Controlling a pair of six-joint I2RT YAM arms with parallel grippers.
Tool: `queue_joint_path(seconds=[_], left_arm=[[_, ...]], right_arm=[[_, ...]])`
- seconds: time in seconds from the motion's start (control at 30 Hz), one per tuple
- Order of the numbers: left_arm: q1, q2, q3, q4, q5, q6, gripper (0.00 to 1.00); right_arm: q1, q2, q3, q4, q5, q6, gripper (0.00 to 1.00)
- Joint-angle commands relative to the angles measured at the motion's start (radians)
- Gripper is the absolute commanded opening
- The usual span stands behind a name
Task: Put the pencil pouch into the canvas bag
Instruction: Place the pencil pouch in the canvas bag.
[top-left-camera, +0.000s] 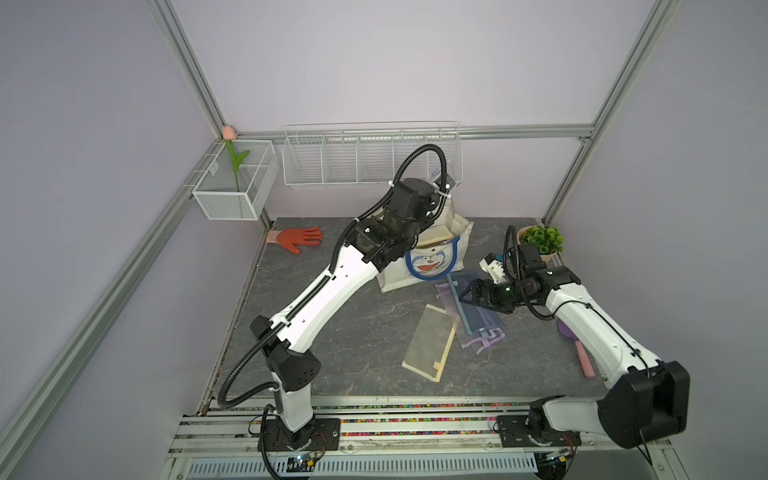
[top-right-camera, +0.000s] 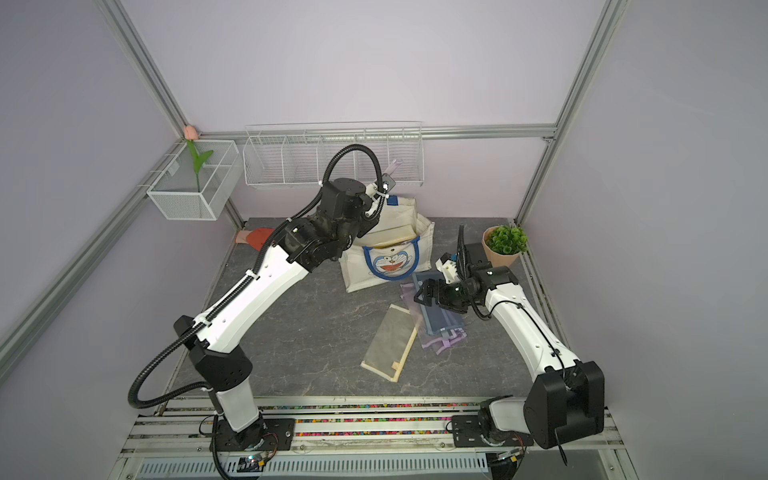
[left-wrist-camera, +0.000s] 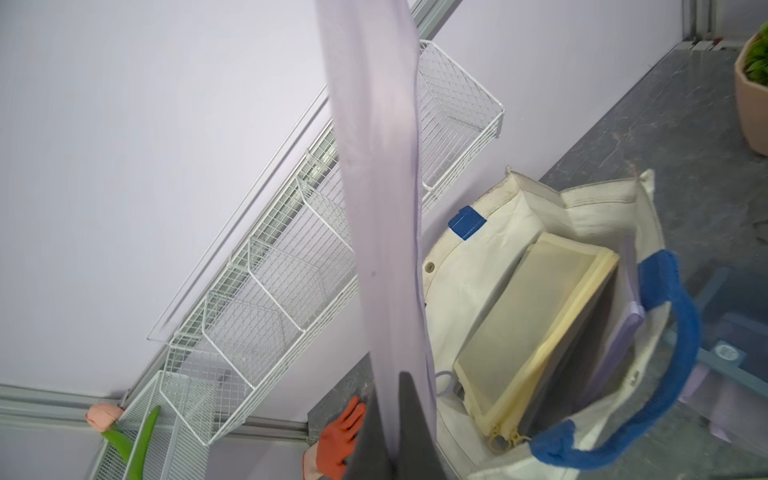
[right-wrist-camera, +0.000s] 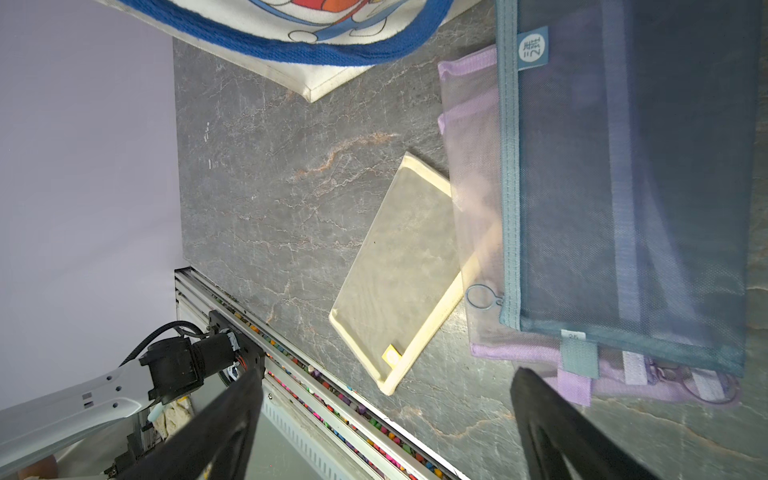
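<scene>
Two arms rise from the metal rail (top-left-camera: 374, 415) at the near edge, each with its own job. Just past the rail a cream mesh pouch (top-left-camera: 428, 343) lies flat, one corner under a lilac pouch. Beyond it a blue mesh pouch (top-left-camera: 473, 305) rests on some lilac ones (top-left-camera: 484, 343) in a loose pile. The right gripper (top-left-camera: 464, 296) hangs over the blue pouch's far end with its jaws spread wide and nothing between them, probably lined up for a later pickup.

Farther on, the canvas bag (top-left-camera: 424, 270) stands with its mouth upward. Its front handle hangs down over the cat face, which leaves the opening free. Another cream pouch (left-wrist-camera: 536, 332) leans on edge inside.

The left gripper (left-wrist-camera: 395, 403) is over the bag's back rim, clamped tight on one end of the lilac pencil pouch (left-wrist-camera: 374, 187). The rest of the pouch reaches up toward the wall rack, so it is outside the bag. It likely has to be tipped down into the mouth before release.

The table (top-left-camera: 353, 324) is dark grey with a marble pattern. An orange glove (top-left-camera: 299, 239) lies in its far left corner and a potted plant (top-left-camera: 542, 241) stands far right. On the lilac back wall hangs a white wire rack (top-left-camera: 370, 158). A mesh basket (top-left-camera: 232, 195) at its left holds a fake tulip, and aluminium framing edges the room.
</scene>
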Motion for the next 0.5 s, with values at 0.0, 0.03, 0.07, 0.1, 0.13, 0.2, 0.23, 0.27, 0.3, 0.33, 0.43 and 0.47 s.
queue_joint_path(seconds=[0.0, 0.03, 0.07, 0.1, 0.13, 0.2, 0.23, 0.27, 0.3, 0.33, 0.43, 0.47], left_arm=[[0.021, 0.097, 0.037, 0.032, 0.028, 0.124, 0.00], [0.030, 0.120, 0.046, 0.037, 0.025, 0.132, 0.00], [0.039, 0.148, 0.059, 0.032, 0.025, 0.138, 0.00], [0.047, 0.171, 0.066, 0.029, 0.021, 0.141, 0.00], [0.053, 0.186, 0.066, 0.030, 0.016, 0.143, 0.00], [0.066, 0.206, 0.047, 0.033, 0.018, 0.142, 0.00], [0.072, 0.210, 0.032, 0.038, 0.023, 0.139, 0.00], [0.077, 0.209, 0.009, 0.049, 0.034, 0.136, 0.00], [0.080, 0.211, -0.013, 0.058, 0.046, 0.133, 0.00], [0.082, 0.213, -0.030, 0.064, 0.050, 0.133, 0.00], [0.086, 0.233, -0.053, 0.065, 0.051, 0.125, 0.00], [0.087, 0.234, -0.060, 0.065, 0.053, 0.120, 0.00]], right_arm=[[0.004, -0.027, -0.016, 0.011, -0.017, -0.031, 0.95], [0.004, -0.029, -0.015, 0.010, -0.016, -0.032, 0.95], [0.002, -0.030, -0.013, 0.007, -0.015, -0.033, 0.95], [0.001, -0.030, -0.012, 0.005, -0.015, -0.033, 0.95], [0.000, -0.032, -0.009, 0.003, -0.013, -0.035, 0.95], [-0.001, -0.034, -0.008, -0.001, -0.009, -0.036, 0.95], [-0.004, -0.034, -0.008, -0.001, -0.007, -0.038, 0.95], [-0.007, -0.036, -0.010, 0.000, -0.006, -0.039, 0.95], [-0.010, -0.035, -0.010, 0.001, -0.005, -0.037, 0.95], [-0.012, -0.034, -0.010, 0.003, -0.005, -0.036, 0.96], [-0.014, -0.028, -0.003, 0.006, -0.005, -0.034, 0.96], [-0.014, -0.025, 0.000, 0.007, -0.004, -0.033, 0.96]])
